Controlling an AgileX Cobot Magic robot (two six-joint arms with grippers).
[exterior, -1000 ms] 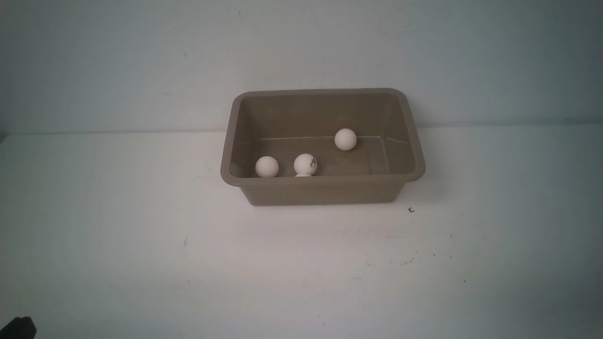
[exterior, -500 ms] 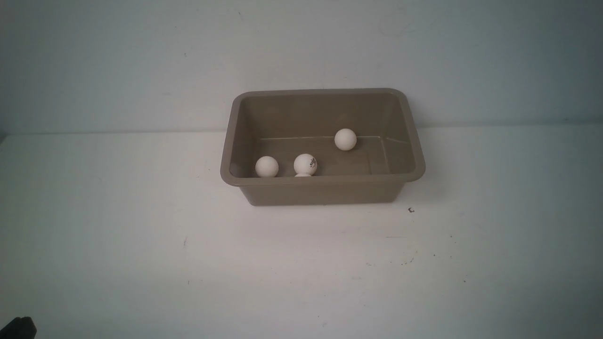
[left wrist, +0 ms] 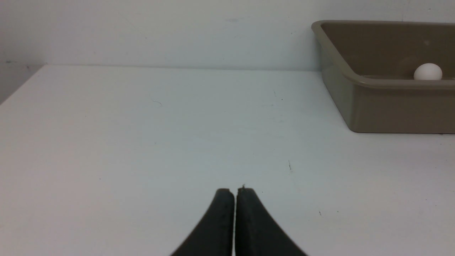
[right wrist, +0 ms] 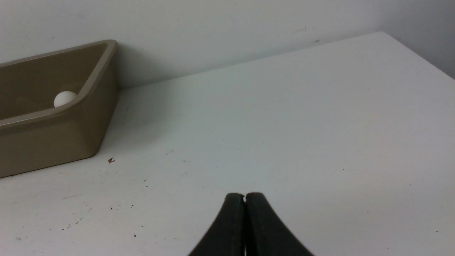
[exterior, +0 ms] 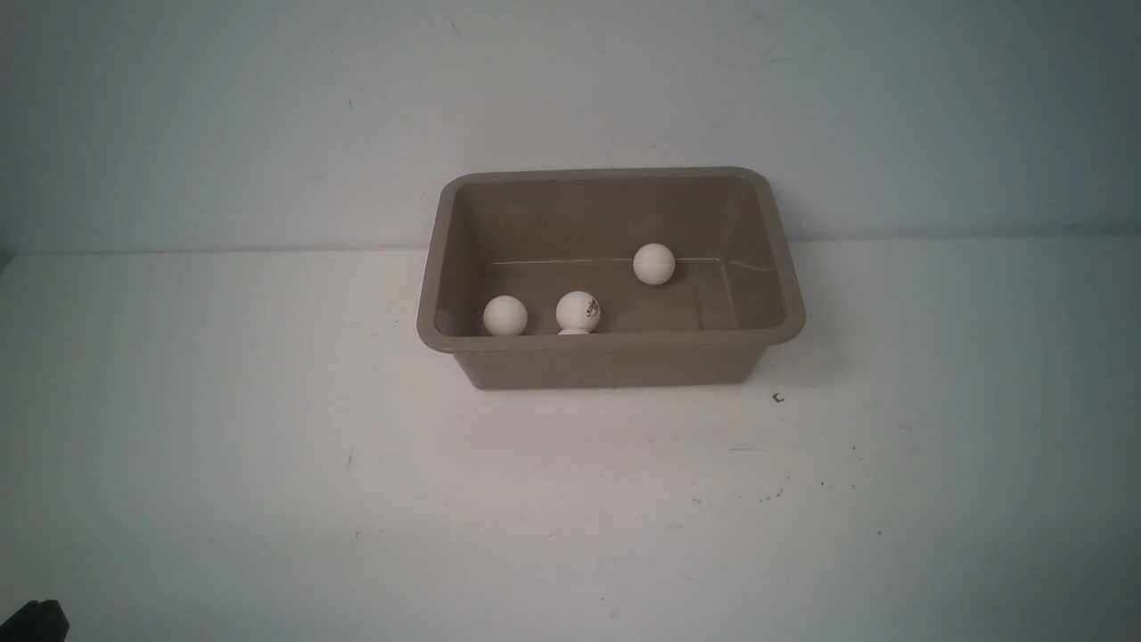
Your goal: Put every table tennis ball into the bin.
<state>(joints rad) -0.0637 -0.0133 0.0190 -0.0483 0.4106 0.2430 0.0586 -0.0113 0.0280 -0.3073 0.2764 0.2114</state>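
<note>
Balls are lying inside the bin (exterior: 610,352), which is standing at the far edge of the table (exterior: 267,464), about midway along it. One ball (exterior: 505,316) is sitting by the near wall toward the left, the marked ball (exterior: 578,311) is just beside it, and the far ball (exterior: 653,264) is resting well apart, toward the back wall. A white sliver (exterior: 574,332) is peeking out under the marked ball, probably a fourth one, though too little is showing to be sure. Nothing in the bin has shifted over the last second, so the balls are settled. No ball is showing on the table, so the task is looking finished. The left pincer (left wrist: 234,193) and the right pincer (right wrist: 244,197) are both staying pressed fully together, holding nothing, hovering over bare table near the front corners.
</note>
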